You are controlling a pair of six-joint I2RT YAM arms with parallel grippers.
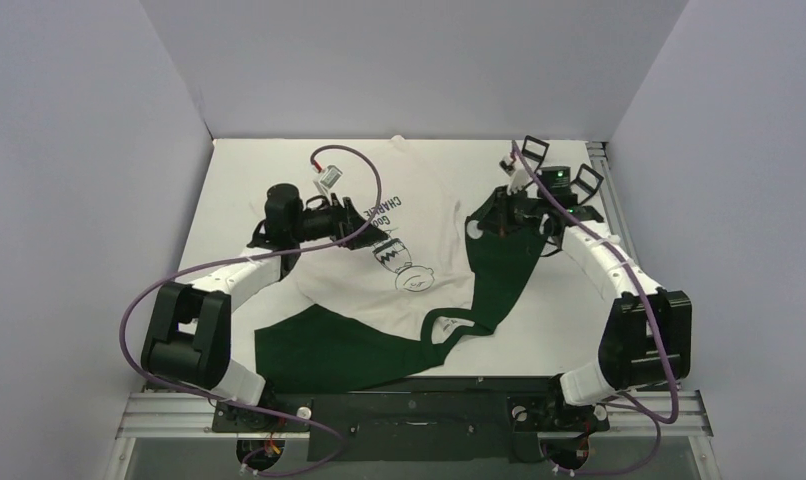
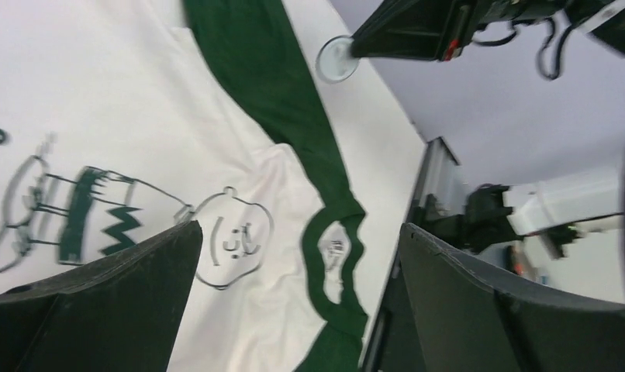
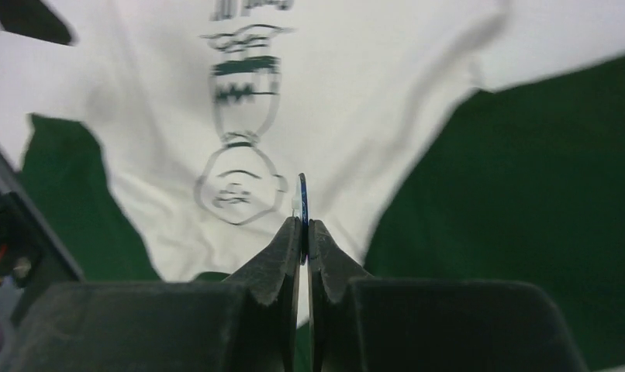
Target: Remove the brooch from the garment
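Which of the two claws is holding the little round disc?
The right gripper, pinched shut on the brooch; the left gripper gapes open and empty.

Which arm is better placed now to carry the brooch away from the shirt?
The right arm. The right pincer is shut on the brooch, a thin disc seen edge-on. The left pincer is open and empty above the printed figure of the garment.

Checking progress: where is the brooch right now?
Top view, right side: the brooch is pinched in the right tool, over the green sleeve of the garment.
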